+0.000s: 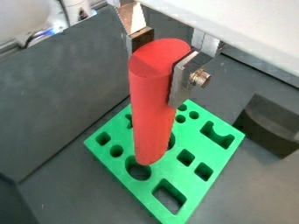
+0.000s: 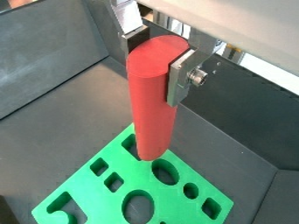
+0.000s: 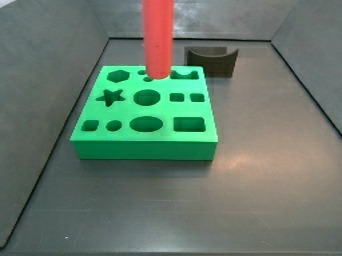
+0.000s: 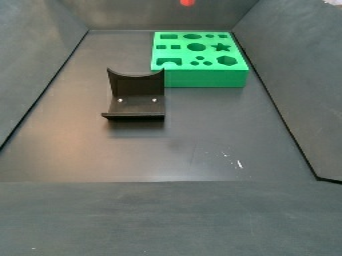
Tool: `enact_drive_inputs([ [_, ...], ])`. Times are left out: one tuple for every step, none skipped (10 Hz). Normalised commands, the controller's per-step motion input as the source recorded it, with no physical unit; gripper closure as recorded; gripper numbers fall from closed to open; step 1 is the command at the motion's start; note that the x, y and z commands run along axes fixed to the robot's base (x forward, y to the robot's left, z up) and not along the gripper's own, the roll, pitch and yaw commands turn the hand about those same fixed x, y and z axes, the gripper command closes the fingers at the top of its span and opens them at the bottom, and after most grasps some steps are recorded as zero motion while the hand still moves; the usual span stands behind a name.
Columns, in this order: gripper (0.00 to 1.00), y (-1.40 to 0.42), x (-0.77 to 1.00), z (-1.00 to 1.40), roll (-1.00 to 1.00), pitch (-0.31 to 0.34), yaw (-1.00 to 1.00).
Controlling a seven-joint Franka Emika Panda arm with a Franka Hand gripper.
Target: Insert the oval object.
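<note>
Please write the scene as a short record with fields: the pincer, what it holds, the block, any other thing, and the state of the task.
pincer: above the block, shut on the oval object
oval object: red-orange peg, upright, lower end over the block's holes
green block: on the dark floor, many shaped holes
dark grey block: curved notch, apart from the green block
task state: peg not yet inserted

A green block [image 3: 144, 140] with shaped holes, a star-shaped hole [image 3: 111, 98] among them, is seen flat on the dark floor [image 3: 261, 190]. A dark grey block with a curved notch [image 4: 134, 95] is set on the floor near the green block, not touching it. Dark walls [image 4: 40, 75] are seen around the floor.
</note>
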Motion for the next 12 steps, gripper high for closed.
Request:
enact_drive_inputs([
  [1.0,-0.1,-0.36,-0.49,0.0,-0.01,-0.75],
  [1.0,-0.14,-0.33,-0.6,0.0,-0.057,-0.73],
  [1.0,-0.16,-0.05,-0.37,0.0,-0.029,-0.89],
  [1.0,-0.2,0.0,-0.21,0.0,0.0,-0.98],
  [1.0,-0.16,0.0,-0.16,0.0,0.0,-0.99],
  [1.0,-0.12,0.0,-0.23,0.02,0.0,-1.0],
  [1.0,-0.07,0.0,-0.28,0.05,-0.004,-1.0],
  [1.0,-0.03,0.0,-0.31,0.06,-0.02,-1.0],
  [1.0,0.0,0.01,-0.31,0.05,-0.046,-1.0],
  [1.0,0.0,0.05,-0.21,0.0,-0.046,-1.0],
  [1.0,0.0,0.05,-0.19,0.0,-0.041,-1.0],
  [1.0,0.0,0.04,-0.19,0.0,-0.041,-1.0],
])
